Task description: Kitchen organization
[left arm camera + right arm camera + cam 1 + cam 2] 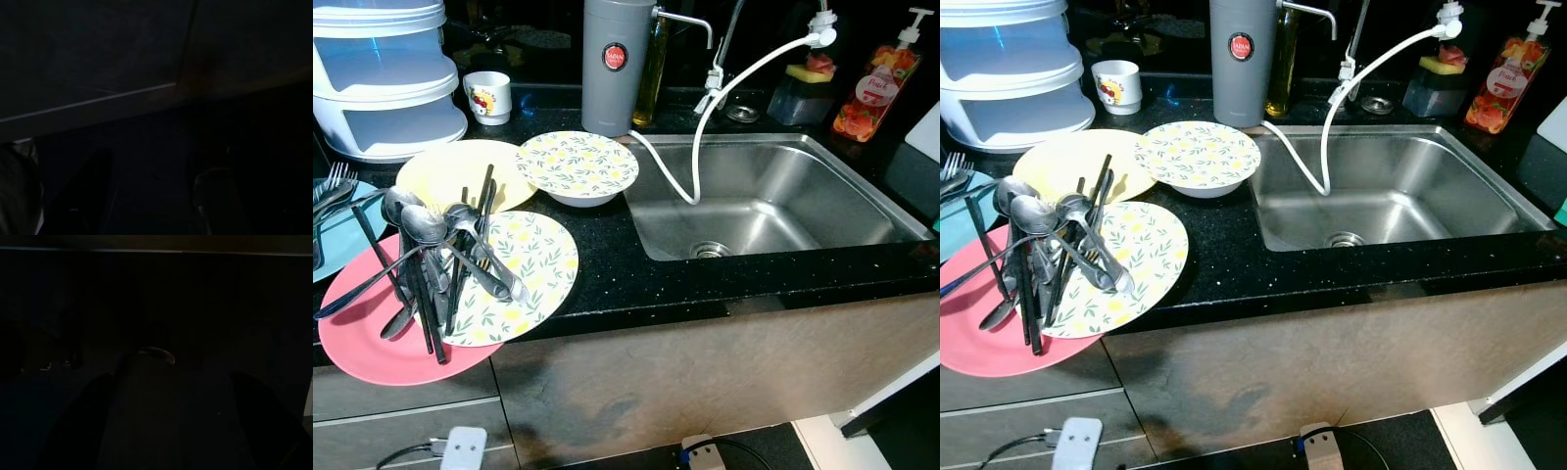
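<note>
- Fingers first: both wrist views are super dark. The left gripper (151,196) shows two dim finger shapes with a gap between them, so spread, nothing pinched. Same for the right gripper (181,421), spread wide and holding nothing.
- Over on the black speckled tabletop (636,284), a pile of silver spoons and black chopsticks (440,259) lies across a lemon-print flat plate (533,269) and a pink round plate (362,338).
- Behind those sits a pale yellow plate (435,171), with a lemon-print shallow bowl (578,166) just beside it, near the stainless steel sink (783,196).
- A white hose (700,127) droops into the sink.
- At the back: grey cylindrical canister (615,64), small white mug (487,96), white stacked plastic container (386,78).
</note>
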Robot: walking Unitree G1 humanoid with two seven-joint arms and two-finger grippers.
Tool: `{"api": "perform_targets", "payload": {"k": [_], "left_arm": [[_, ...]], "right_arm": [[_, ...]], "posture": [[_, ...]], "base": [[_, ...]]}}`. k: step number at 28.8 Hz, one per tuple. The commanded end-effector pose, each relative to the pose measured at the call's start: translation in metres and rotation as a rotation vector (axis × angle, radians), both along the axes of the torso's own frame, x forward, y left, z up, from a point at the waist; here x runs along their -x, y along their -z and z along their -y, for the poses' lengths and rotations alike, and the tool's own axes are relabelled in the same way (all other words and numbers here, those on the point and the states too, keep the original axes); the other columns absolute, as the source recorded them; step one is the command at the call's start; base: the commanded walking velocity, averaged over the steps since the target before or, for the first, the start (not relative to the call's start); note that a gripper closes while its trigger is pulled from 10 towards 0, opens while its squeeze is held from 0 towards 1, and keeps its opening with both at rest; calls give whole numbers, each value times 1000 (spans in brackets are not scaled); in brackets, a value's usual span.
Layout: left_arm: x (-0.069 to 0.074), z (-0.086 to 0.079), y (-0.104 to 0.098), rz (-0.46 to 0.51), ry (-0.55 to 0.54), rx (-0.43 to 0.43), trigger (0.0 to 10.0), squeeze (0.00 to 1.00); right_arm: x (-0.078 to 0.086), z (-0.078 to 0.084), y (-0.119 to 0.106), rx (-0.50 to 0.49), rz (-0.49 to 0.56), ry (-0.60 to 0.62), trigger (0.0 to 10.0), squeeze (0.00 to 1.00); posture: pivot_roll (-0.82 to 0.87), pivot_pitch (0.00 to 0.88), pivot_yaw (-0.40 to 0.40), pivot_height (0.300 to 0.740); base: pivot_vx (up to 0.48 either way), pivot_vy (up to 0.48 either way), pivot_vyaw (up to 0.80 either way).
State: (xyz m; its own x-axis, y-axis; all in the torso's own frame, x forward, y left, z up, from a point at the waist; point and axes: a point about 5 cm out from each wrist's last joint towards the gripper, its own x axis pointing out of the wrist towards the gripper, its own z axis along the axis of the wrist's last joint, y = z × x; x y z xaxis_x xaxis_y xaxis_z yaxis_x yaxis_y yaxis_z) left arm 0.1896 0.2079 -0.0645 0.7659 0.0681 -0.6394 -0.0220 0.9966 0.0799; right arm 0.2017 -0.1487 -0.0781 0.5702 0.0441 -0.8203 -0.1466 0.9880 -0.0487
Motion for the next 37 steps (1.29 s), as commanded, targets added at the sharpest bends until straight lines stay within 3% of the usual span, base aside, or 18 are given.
{"api": "perform_targets", "payload": {"k": [1, 16, 19, 21, 26, 29, 37], "left_arm": [[8, -5, 5, -40, -31, -18, 10000, 0], [16, -11, 10, -106, -22, -61, 10000, 0], [13, -1, 9, -75, -46, 0, 10000, 0], [9, 4, 8, -68, 0, 6, 10000, 0], [2, 11, 4, -12, 26, 41, 10000, 0], [6, 6, 5, -21, 4, 44, 10000, 0], [23, -7, 12, -96, -59, 4, 10000, 0]], "right_arm": [[6, 6, 3, 8, -20, 21, 10000, 0], [3, 17, 1, 41, -11, 26, 10000, 0], [7, 17, 3, 15, -15, 47, 10000, 0], [7, 14, 3, 33, -8, -10, 10000, 0], [-5, 4, -4, -42, 65, 23, 10000, 0], [1, -1, -1, -35, 31, -39, 10000, 0], [12, 6, 5, -14, -11, -26, 10000, 0]], "posture": [[104, 153, -43, 740], [62, 171, -40, 740], [56, 148, -48, 740], [54, 173, -41, 740], [63, 166, -46, 740], [65, 160, -40, 740], [91, 154, -52, 740]], "base": [[0, 0, 0], [0, 0, 0], [0, 0, 0], [0, 0, 0], [0, 0, 0], [0, 0, 0], [0, 0, 0]]}}
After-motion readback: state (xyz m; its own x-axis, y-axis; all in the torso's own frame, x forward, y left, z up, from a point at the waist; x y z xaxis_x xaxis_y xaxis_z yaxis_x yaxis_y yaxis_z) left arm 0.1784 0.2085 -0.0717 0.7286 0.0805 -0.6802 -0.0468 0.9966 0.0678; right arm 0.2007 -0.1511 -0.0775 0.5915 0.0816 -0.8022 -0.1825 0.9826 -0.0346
